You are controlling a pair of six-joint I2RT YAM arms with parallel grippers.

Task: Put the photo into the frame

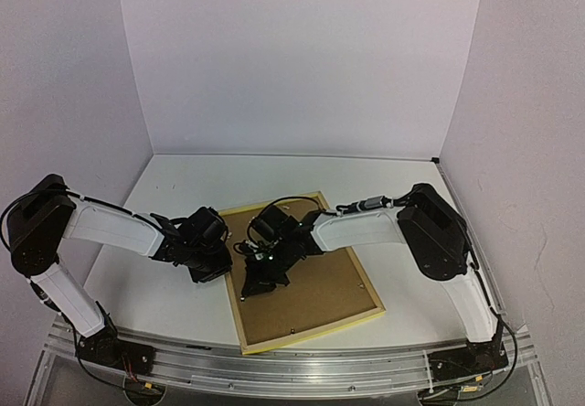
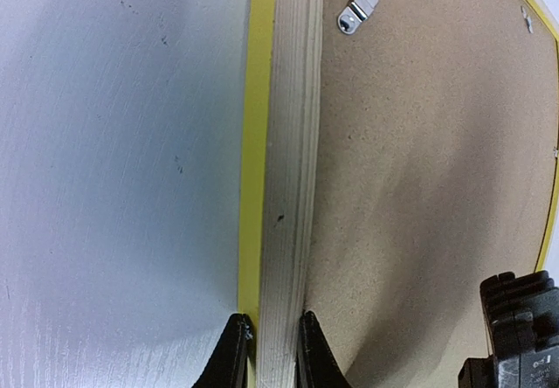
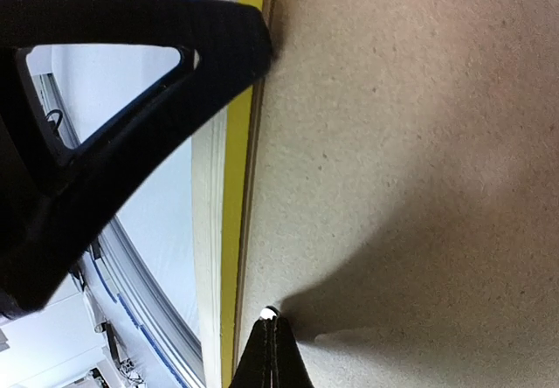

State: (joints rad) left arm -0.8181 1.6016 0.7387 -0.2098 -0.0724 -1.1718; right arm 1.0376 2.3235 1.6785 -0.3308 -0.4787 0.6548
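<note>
the frame [image 1: 311, 330] lay back-up on the white table [image 1: 183, 196], its brown backing board [image 1: 315, 287] filling the opening. the left gripper [image 2: 271, 355] sat astride the frame's side rail [image 2: 284, 187], one finger [image 2: 234, 357] on the yellow outer edge and the other [image 2: 310, 357] on the inner side against the board [image 2: 419, 187], closed tight on the pale wood between them. a small metal clip [image 2: 358, 10] lay on the board far ahead of those fingers. the right gripper [image 3: 271, 349] had its tips pressed together, point down on the board [image 3: 393, 187], just inside the yellow edge [image 3: 234, 231], close beside the left gripper [image 1: 219, 273].
</note>
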